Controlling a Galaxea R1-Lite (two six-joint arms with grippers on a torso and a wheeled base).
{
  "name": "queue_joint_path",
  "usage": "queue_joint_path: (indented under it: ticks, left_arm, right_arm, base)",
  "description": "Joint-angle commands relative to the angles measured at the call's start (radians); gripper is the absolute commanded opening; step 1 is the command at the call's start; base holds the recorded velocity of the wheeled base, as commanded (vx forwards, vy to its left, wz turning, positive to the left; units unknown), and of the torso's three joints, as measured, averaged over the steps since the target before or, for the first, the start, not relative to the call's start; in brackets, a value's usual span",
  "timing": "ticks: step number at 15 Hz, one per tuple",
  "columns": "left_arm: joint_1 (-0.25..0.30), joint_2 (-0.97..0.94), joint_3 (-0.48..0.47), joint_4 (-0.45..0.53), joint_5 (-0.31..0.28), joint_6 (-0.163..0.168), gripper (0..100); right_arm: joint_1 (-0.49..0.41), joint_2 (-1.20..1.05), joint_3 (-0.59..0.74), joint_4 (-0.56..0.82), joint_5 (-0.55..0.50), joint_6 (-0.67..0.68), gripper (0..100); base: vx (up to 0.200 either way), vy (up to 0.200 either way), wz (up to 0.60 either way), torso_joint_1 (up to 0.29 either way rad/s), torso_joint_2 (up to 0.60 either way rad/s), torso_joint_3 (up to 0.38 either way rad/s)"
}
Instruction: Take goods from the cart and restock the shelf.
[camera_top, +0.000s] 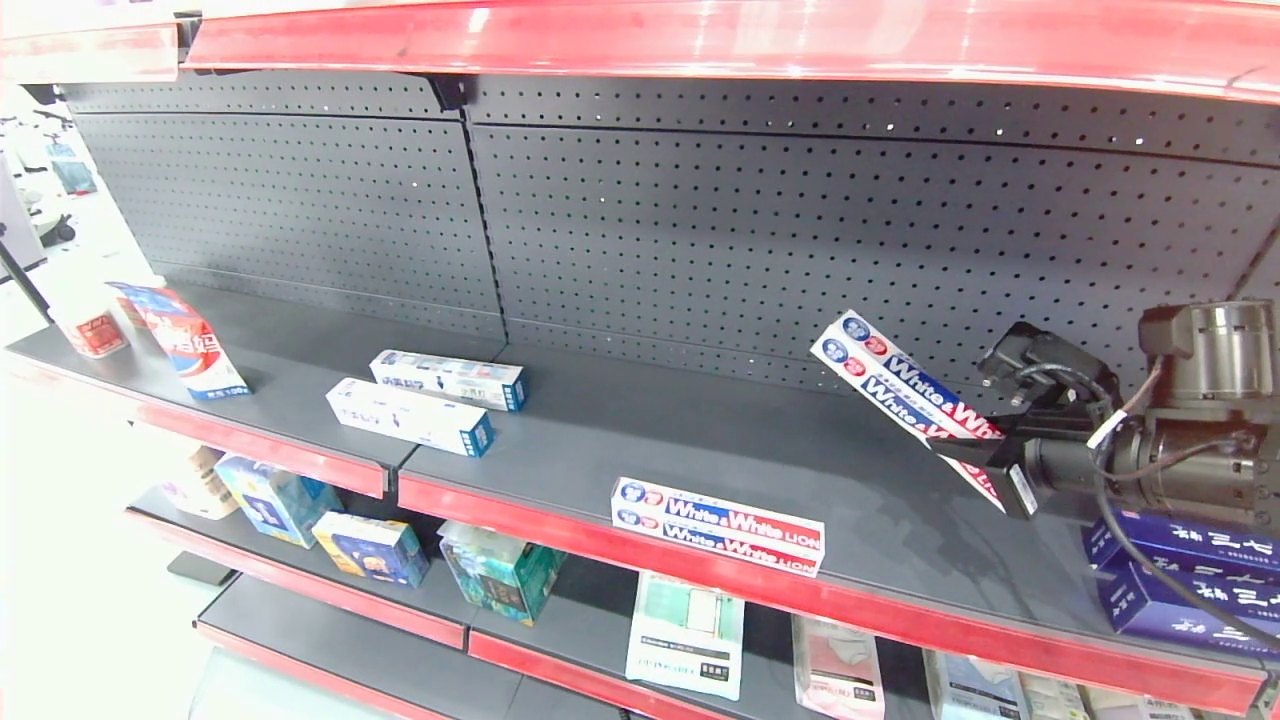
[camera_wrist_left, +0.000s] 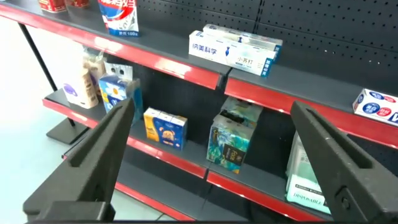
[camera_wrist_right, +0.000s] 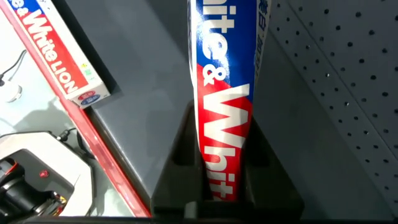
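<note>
At the shelf (camera_top: 700, 440) the placing step is in hand, I judge: the toothpaste box (camera_top: 905, 385) hangs tilted over its board near the back panel (camera_top: 700, 230), clamped in the right pincer (camera_top: 985, 455), which must next lower it flat and release; the left pincer (camera_wrist_left: 211, 109) gapes empty.

Here's the shelf (camera_top: 700, 440), a dark grey board running wide across. Behind it stands the black perforated back panel (camera_top: 700, 230), split by an upright seam (camera_top: 482, 220). Above the shelf there's a glossy red rail (camera_top: 700, 40) catching bright streaks of overhead light. Along the shelf's front lip runs a red edge strip (camera_top: 500, 518). Below the shelf, more dark tiers (camera_top: 330, 645) with the same red fronts. Left of the shelf and lower down, pale floor (camera_top: 80, 580), washed out by strong light.
</note>
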Motion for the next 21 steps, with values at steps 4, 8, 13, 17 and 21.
queue_joint_path:
  ticks: [4,8,13,17,21]
  left_arm:
    - [0.000,0.000,-0.001,-0.001,0.001,0.000,100]
    - [0.000,0.000,0.000,-0.001,0.001,0.000,100]
    - [0.000,0.000,0.000,-0.001,0.001,0.000,100]
    - [0.000,0.000,0.000,-0.001,0.001,0.000,100]
    - [0.000,0.000,0.000,-0.001,0.001,0.000,100]
  right_arm:
    - [-0.002,0.081,-0.020,0.001,0.058,-0.074,0]
    - [-0.065,0.173,-0.054,0.001,0.173,-0.137,0]
    - [-0.068,0.282,-0.101,0.001,0.254,-0.234,0]
    - [-0.055,0.356,-0.192,0.047,0.273,-0.246,0]
    - [0.012,0.388,-0.285,0.168,0.270,-0.240,0]
  base:
    - [0.000,0.000,0.00,0.000,0.00,0.000]
    - [0.000,0.000,0.00,0.000,0.00,0.000]
    - [0.000,0.000,0.00,0.000,0.00,0.000]
    - [0.000,0.000,0.00,0.000,0.00,0.000]
    - [0.000,0.000,0.00,0.000,0.00,0.000]
